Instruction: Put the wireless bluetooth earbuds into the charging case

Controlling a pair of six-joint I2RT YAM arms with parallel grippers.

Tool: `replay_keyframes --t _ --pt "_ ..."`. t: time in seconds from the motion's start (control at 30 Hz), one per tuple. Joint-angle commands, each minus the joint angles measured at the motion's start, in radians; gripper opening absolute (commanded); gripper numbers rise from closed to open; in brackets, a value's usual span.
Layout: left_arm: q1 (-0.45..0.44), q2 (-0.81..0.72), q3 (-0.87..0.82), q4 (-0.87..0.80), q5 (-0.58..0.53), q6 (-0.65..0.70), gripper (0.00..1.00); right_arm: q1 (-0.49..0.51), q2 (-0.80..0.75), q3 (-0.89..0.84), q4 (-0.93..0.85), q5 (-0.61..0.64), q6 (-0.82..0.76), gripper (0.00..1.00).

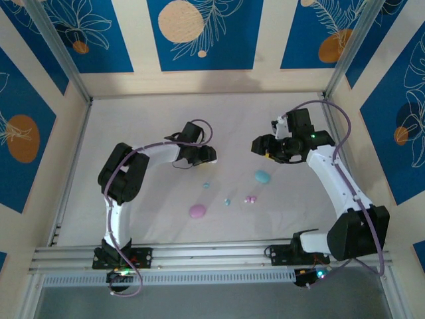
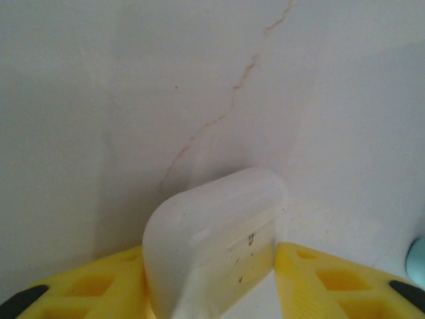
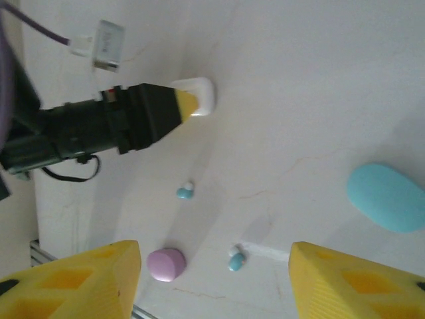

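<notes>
Left claw (image 2: 209, 256) flanked the white case (image 2: 212, 226), grip unclear, right claw (image 3: 214, 266) hung wide and empty at its 3 o'clock; slack jaws could let the case skid.

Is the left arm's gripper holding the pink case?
No, the left gripper has a white case between its yellow fingers, while the pink case lies apart on the table.

The white case (image 2: 212, 246) is cut off by the lower edge, and a teal thing (image 2: 418, 262) by the right edge.
</notes>
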Motion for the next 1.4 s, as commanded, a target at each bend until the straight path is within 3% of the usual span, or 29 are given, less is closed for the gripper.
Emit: replay_keyframes --t 0.0,0.37,0.83,1.03,1.37 --pt "0.017 -0.024 0.029 -0.093 -0.074 0.059 0.52 -0.038 0.028 -0.043 -0.02 -0.008 -0.036 0.62" --pt "0.018 -0.23 -0.05 -0.099 -0.165 0.127 0.6 -0.071 0.227 -0.069 0.033 0.027 -0.097 0.64" --pt "0.018 -0.672 -0.396 0.174 -0.202 0.118 0.6 -0.067 0.491 0.051 0.01 0.072 -0.181 0.64" --pt "0.019 -0.761 -0.463 0.202 -0.24 0.123 0.61 -0.046 0.495 0.026 0.004 0.059 -0.177 0.63" --pt "0.018 -0.758 -0.459 0.218 -0.224 0.131 0.62 0.009 0.433 -0.036 -0.008 0.113 -0.174 0.63"
